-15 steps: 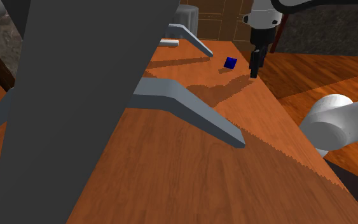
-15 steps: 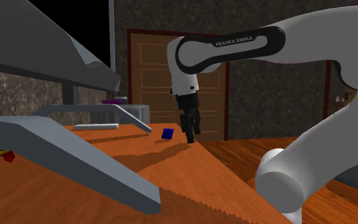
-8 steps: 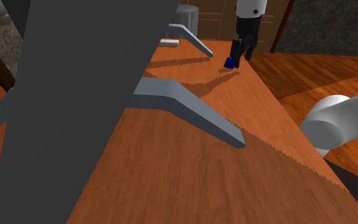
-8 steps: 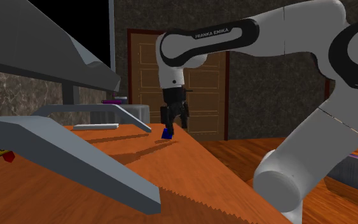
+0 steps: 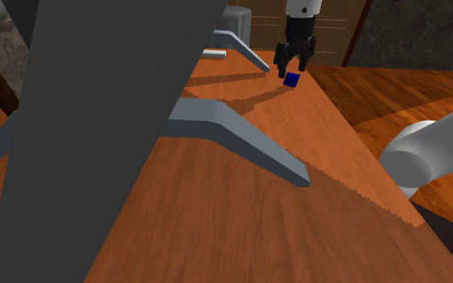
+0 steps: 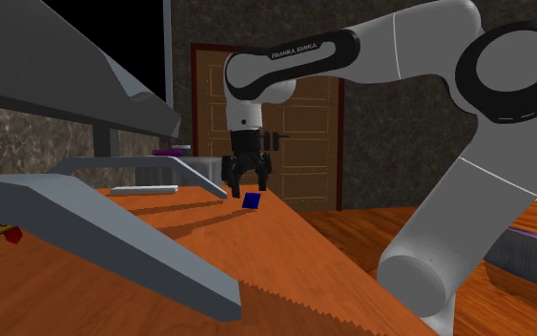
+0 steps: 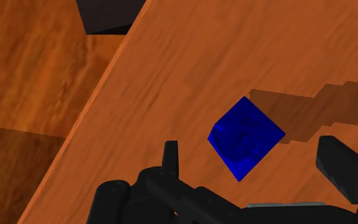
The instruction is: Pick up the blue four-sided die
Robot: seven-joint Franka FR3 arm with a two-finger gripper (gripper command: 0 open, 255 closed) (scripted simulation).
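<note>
claw (image 5: 292, 70) spread wide, hovering over one blue die (image 5: 292, 79) on one wooden table (image 5: 240, 209), nothing held.

Legend: the brand name FRANKA EMIKA stands in white capitals on the dark band of the robot arm (image 6: 299, 57), second exterior view. The lettering runs lengthwise along that link, rising slightly toward the view's right.

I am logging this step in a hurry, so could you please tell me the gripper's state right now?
Gripper: open, poised over the die, holding nothing.
</note>
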